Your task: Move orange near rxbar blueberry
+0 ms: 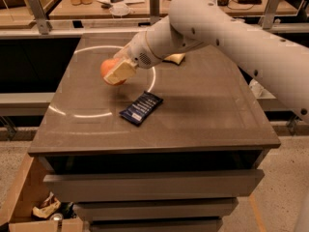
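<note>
orange [106, 65]: smooth skin, faint shine
snack bar [141, 108]: dark blue wrapper, slight sheen
surface [207, 110]: brown, glossy, stone-look
gripper [116, 72]: over the surface's left half; pale matt fingers [120, 71] clasp the orange
arm [231, 28]: smooth white plastic shell

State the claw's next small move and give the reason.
Probably carry the orange a little to the right in the picture and toward the camera, then lower it beside the rxbar blueberry. The claw is closed on the orange over the left rear part of the table, and the bar lies apart from it, nearer the front edge, with bare tabletop next to it.
</note>
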Tool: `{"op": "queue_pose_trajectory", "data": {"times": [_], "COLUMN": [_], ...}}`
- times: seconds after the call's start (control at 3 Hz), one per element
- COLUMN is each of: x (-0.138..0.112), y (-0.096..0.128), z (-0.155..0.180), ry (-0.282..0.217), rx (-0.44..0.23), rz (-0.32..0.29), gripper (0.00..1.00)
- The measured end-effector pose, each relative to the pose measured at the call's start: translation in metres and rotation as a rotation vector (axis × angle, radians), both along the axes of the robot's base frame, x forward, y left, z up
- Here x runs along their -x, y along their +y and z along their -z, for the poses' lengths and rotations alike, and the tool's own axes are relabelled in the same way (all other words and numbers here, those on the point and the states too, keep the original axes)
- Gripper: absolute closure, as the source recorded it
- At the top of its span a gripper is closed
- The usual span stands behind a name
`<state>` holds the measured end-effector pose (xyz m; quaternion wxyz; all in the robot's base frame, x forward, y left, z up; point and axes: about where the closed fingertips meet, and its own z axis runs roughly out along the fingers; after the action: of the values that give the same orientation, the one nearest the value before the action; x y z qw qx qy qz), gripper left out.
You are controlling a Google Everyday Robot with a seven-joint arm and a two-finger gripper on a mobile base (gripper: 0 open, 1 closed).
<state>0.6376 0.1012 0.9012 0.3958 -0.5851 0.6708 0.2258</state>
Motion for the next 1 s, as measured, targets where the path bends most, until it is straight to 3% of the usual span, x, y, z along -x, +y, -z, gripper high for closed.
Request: {"op": "queue_pose_trajectory", "data": {"times": [0.67, 1.0], "x": [0.013, 0.028], "y": [-0.062, -0.057], "z": [0.014, 0.032], "ry": [0.072, 0.106], "rx": [0.085, 0.1], "rz": [0.072, 0.046], "gripper": [1.0, 0.82]}}
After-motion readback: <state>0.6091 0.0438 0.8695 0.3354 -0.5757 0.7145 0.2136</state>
